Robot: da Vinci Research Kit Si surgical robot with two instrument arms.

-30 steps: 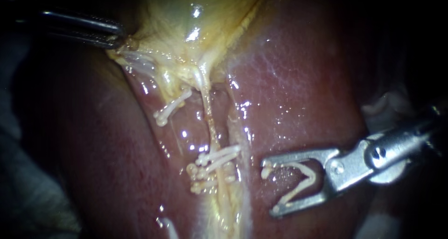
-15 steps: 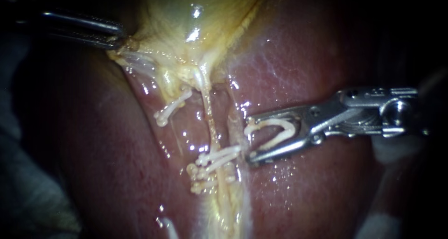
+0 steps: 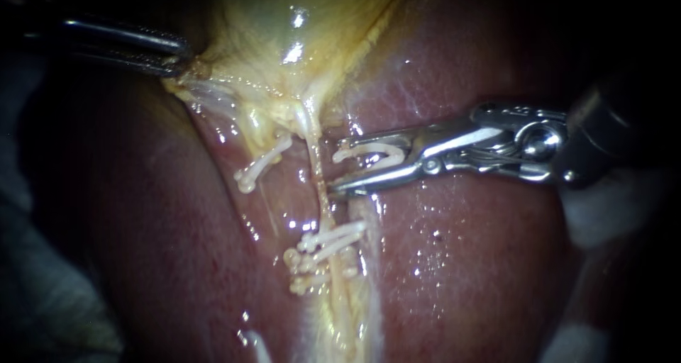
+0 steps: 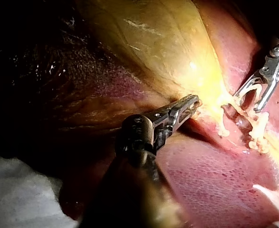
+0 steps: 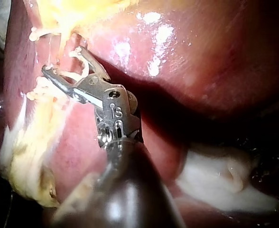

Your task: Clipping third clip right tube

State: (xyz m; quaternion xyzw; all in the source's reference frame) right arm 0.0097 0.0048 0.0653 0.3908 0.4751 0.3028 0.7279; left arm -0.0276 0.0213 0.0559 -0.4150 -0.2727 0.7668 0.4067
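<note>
The thin pale right tube (image 3: 317, 166) runs down from the yellow gallbladder (image 3: 284, 23) between lobes of liver (image 3: 454, 264). Low on this tube sit white clips (image 3: 328, 244). Another white clip (image 3: 261, 163) sits on the left tube. My right instrument (image 3: 337, 171) comes in from the right. Its jaws stand apart around an open white clip (image 3: 376, 150), their tips just right of the tube, above the lower clips. The right wrist view shows the same jaws (image 5: 61, 61) at the tube. My left instrument (image 3: 181, 57) is shut on the gallbladder's edge (image 4: 199, 102).
White gauze (image 3: 603, 214) lies beyond the liver on the right, and also under my left instrument's shaft (image 4: 25, 190). Wet liver surface flanks the tubes on both sides. The surroundings are dark.
My right instrument has moved up and to the left, from over the liver beside the lower clips to the tube above them, still carrying its open clip. The left instrument has stayed put.
</note>
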